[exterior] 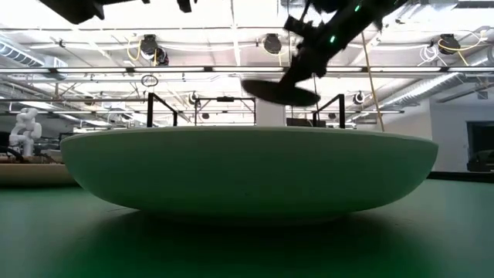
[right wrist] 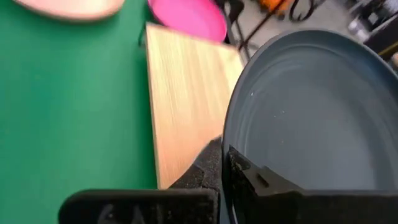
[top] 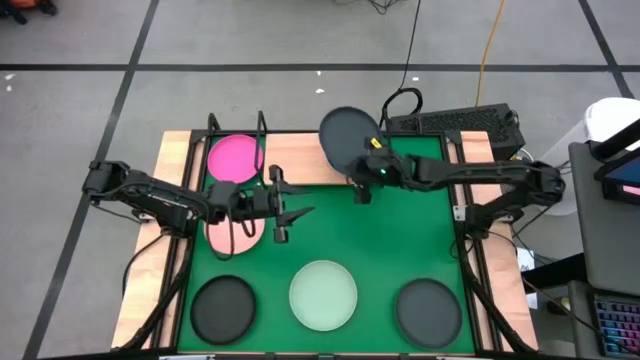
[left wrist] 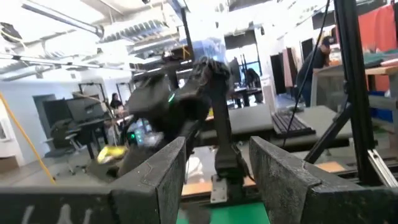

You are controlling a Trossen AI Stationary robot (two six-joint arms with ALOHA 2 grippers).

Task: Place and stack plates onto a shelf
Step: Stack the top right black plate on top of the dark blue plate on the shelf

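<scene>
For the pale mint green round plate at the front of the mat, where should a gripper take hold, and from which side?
Grip the mint green plate by its raised rim, coming from above with one finger inside and one outside. It lies flat and shallow on the green mat, so its thin edge is probably the only graspable part; dark plates flank it, clear of its rim.

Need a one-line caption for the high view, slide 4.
Right gripper carries a dark plate over the shelf; left gripper open.

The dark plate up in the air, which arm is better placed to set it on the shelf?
The right. Its gripper is shut on the dark plate, holding it above the shelf's bare wood beside the magenta plate. The left gripper hangs open and empty near the pale pink plate.
</scene>
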